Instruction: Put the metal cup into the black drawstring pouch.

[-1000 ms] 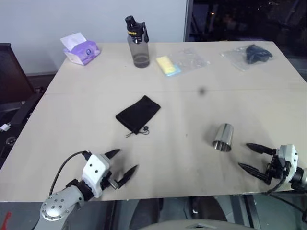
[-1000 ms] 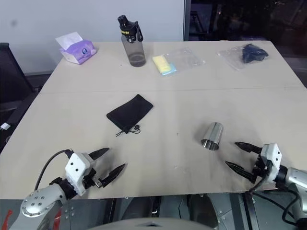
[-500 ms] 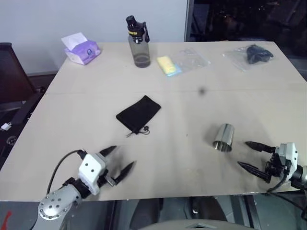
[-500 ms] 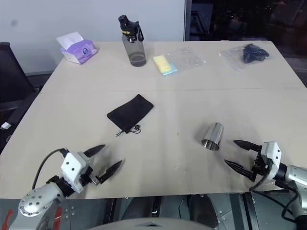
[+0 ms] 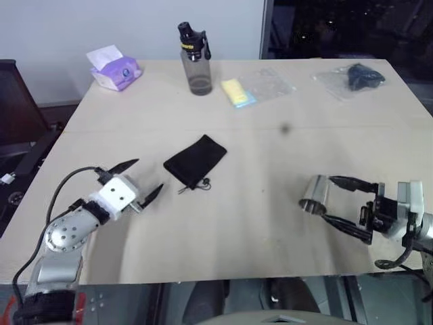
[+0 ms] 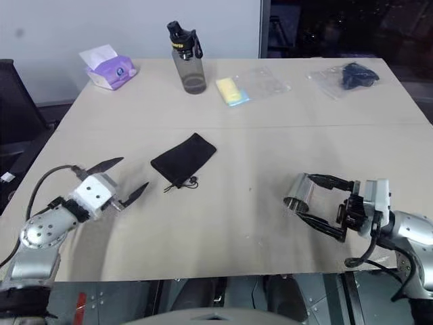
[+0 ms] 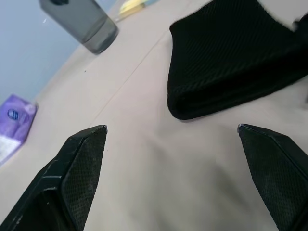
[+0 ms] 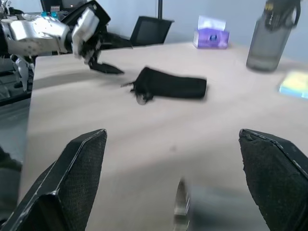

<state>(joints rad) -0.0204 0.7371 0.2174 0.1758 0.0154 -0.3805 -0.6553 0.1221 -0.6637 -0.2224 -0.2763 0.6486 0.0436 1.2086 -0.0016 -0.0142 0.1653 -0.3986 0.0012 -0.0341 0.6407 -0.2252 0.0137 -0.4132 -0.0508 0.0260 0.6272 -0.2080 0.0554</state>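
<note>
Office (pale table [image 5: 203, 223], black chair [image 8: 151, 29]).

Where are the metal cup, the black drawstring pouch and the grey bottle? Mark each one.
metal cup [image 5: 315, 193], left eye view, on its shiny side wall.
black drawstring pouch [image 5: 195, 160], left eye view, middle of the fabric.
grey bottle [image 6: 187, 68], right eye view, on its translucent body below the black cap.

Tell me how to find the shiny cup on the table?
Look at the big tan table and go to its near edge on the robot's right side. The metal cup lies there on its side, right at the tips of the right tool. It is the only shiny silver thing, short and capless, unlike the tall grey bottle at the far edge.
</note>
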